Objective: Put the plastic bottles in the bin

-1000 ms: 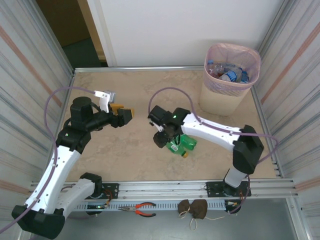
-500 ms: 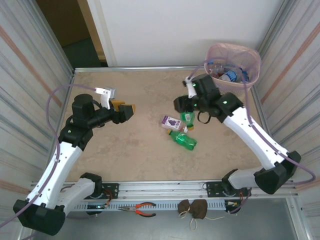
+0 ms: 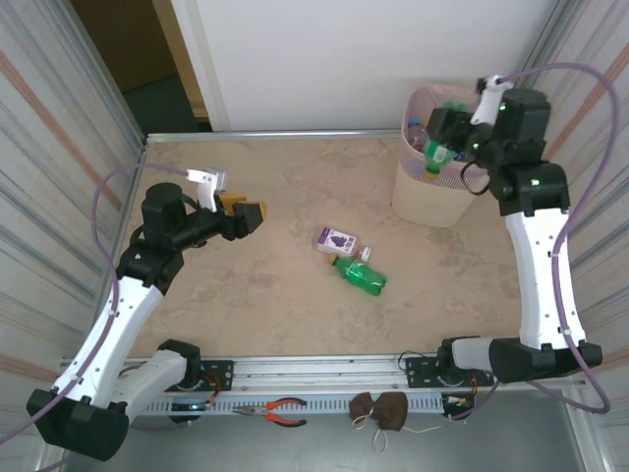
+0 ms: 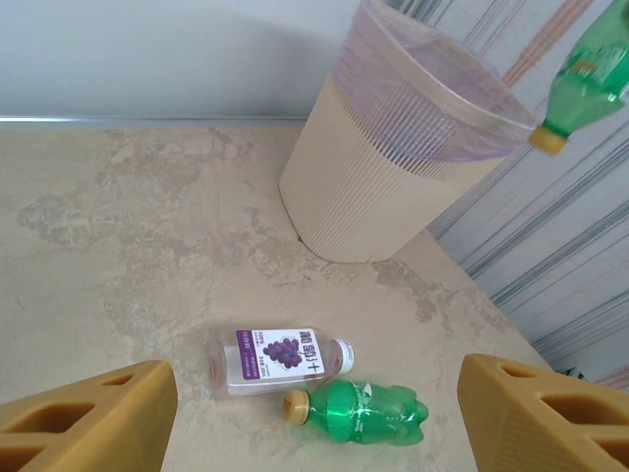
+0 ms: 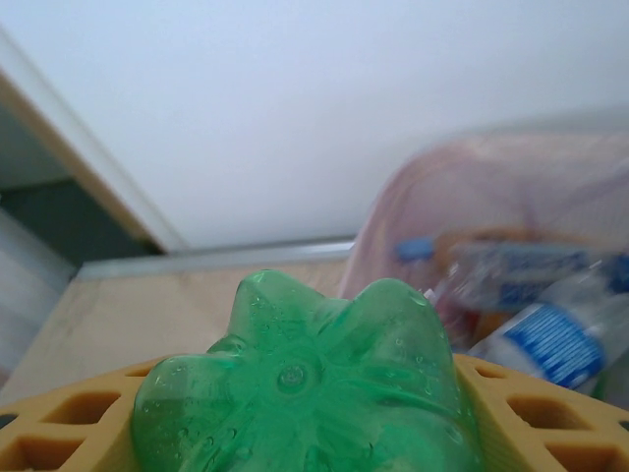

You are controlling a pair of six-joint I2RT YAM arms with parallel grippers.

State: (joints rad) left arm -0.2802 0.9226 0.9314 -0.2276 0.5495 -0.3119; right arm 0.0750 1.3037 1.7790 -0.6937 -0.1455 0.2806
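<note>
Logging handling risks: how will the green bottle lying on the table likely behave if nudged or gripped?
The green bottle lies on its side on the smooth table, so a nudge would probably roll it. No liquid level shows, so it is likely light. Its lobed plastic body may dent when squeezed.

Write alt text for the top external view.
The right end effector holds a green plastic bottle raised at the rim of the pale-pink lattice wastebasket. On the beige table lie a clear purple-labelled bottle and a green orange-capped bottle; the left end effector hangs open, empty.
</note>
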